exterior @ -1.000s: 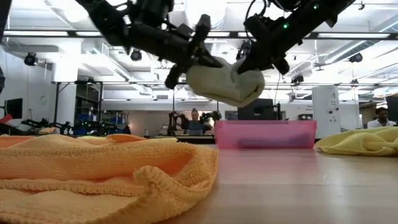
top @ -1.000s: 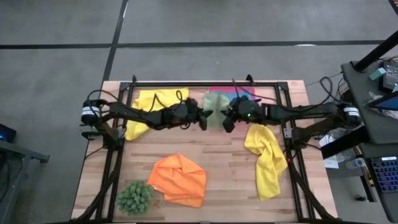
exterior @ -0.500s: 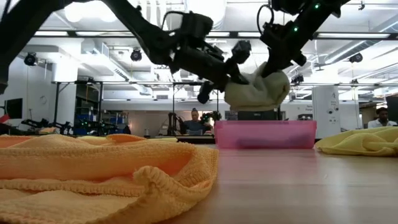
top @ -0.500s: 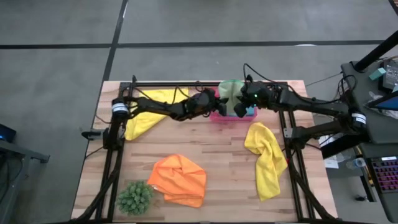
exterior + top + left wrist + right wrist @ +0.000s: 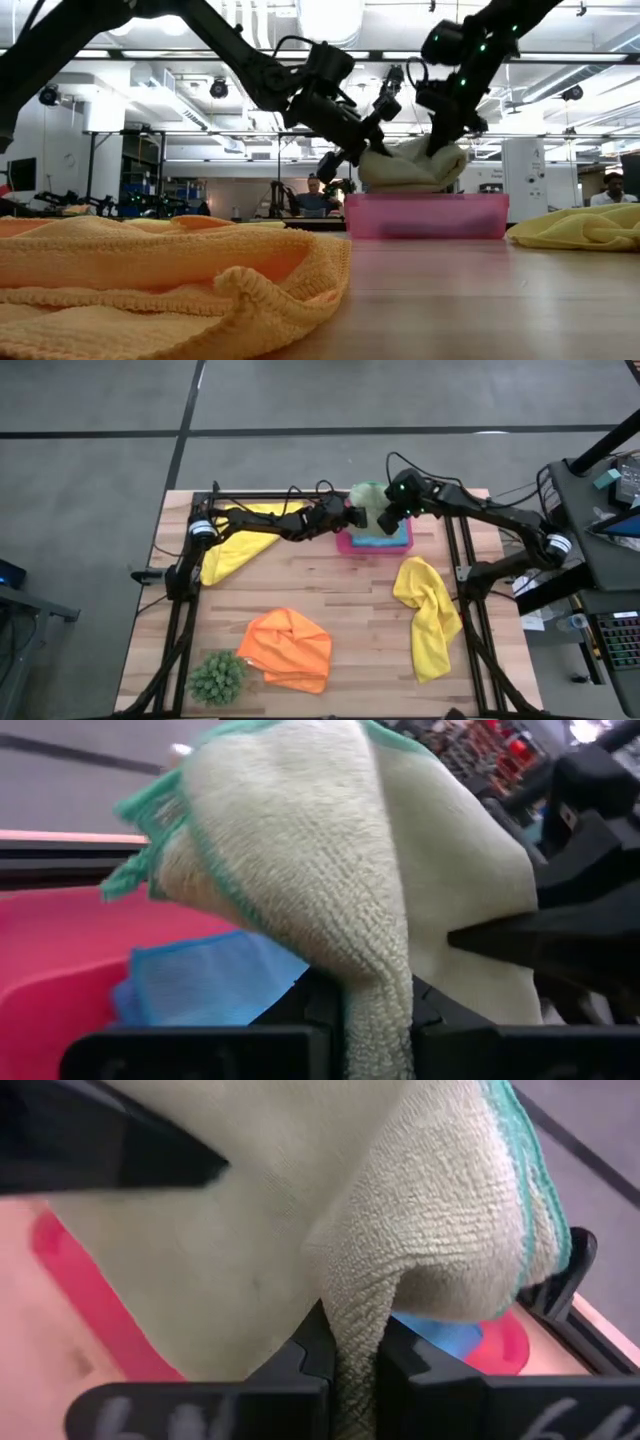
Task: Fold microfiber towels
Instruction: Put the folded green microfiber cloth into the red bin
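Note:
A folded sage green towel hangs over the pink tray at the table's far middle. In the low view its underside reaches the tray's top edge. My left gripper is shut on the towel's left side. My right gripper is shut on its right side. A blue towel lies in the tray under the green one. My left gripper pinches a folded edge of the green towel between its two fingers, several layers thick. It comes nearly level from the table's left. The towel bulges up past the fingers. My right gripper pinches a thick fold of the green towel between its two fingers. It slants down from the table's right. The towel arches above the fingers and spans to the other gripper.
A yellow towel lies crumpled at the far left and another at the right. An orange towel lies near the front middle, beside a spiky green plant ball. Bare wood shows mid-table.
Both grippers have carried the green towel toward the table's far edge and a little right, from mid-table to over the pink tray. It has sunk from well above the tray down to the tray's top edge. Both grippers have stayed shut on it.

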### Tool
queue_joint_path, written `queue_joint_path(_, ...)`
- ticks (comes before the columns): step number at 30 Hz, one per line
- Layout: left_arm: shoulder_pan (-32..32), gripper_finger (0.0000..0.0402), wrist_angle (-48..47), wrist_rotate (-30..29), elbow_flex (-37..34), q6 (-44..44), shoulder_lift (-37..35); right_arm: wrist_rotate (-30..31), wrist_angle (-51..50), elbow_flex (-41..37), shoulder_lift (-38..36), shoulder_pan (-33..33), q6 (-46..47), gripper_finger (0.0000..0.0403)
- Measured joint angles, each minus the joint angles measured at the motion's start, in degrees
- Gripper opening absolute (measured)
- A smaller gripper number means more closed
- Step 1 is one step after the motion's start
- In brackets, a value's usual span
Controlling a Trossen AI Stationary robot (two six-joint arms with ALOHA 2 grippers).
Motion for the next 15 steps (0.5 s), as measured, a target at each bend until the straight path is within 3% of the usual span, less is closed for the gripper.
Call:
queue_joint_path(9,0.02,0.0018,-0.91,-1.99,-0.04,-1.36,0.13,-1.34,1.57,0.07,6.41,-2.13,-2.25,0.0018)
queue_joint_path(15,-0.50,0.0018,0.14,-2.14,3.60,-4.25,4.71,-0.71,2.28,0.05,7.16,-2.29,-2.84,0.0018)
